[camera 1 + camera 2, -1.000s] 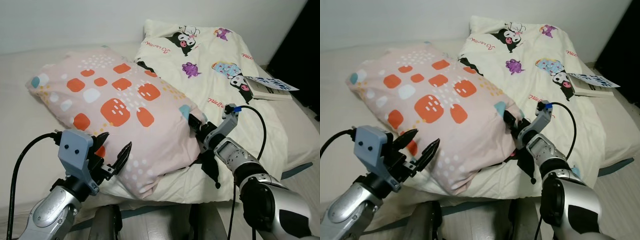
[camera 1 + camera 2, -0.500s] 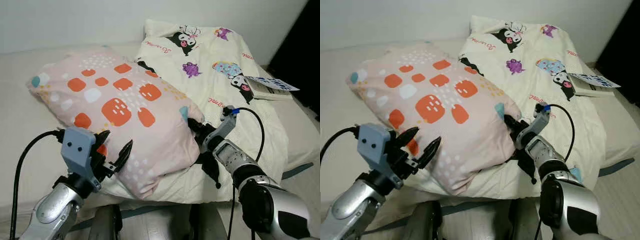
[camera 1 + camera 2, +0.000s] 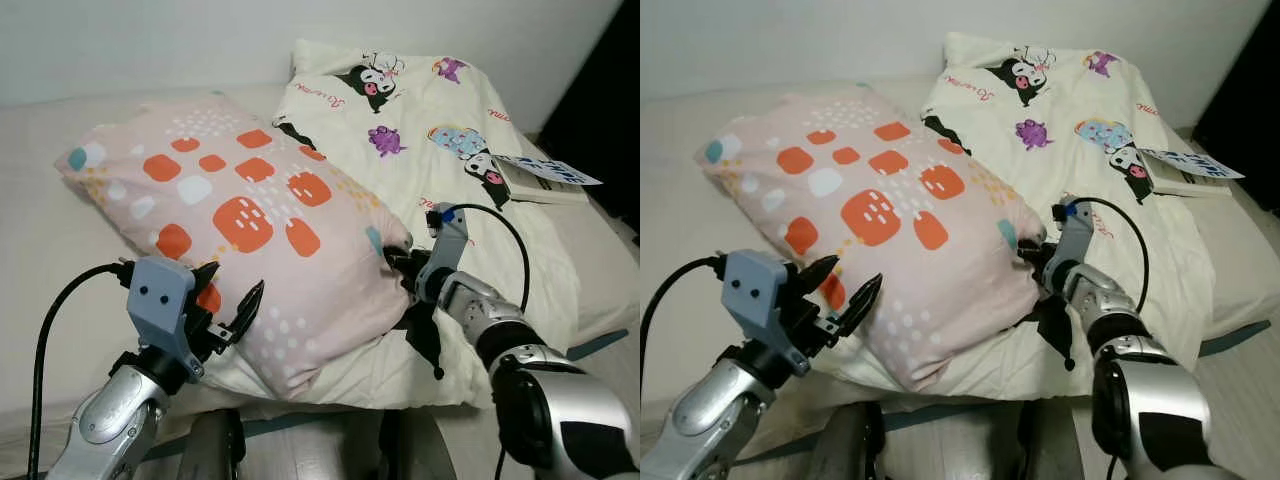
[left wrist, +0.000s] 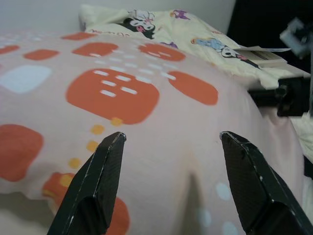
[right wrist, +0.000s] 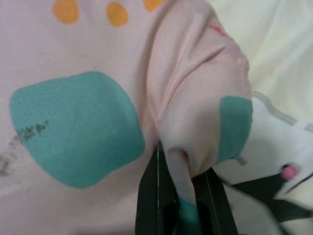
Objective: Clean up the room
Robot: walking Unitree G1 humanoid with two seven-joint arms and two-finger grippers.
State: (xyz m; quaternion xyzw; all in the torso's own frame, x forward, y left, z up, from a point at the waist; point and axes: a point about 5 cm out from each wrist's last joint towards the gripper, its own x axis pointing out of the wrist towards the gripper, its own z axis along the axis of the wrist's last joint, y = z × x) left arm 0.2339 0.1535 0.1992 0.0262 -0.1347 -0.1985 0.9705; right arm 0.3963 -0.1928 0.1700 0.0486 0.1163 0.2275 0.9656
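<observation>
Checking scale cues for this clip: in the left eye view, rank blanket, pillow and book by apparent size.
1. Blanket and pillow: look about alike, and the pillow lies nearer, so I won't rank them.
2. Book: clearly smallest, though farthest away.

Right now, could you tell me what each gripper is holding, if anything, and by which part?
The right gripper is shut on the pink pillow, pinching its near right corner. The left gripper is open at the pillow's near left edge, holding nothing.

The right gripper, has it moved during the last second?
Yes. The right gripper, shut on the pink patterned pillow, moved farther up the cream cartoon blanket.
</observation>
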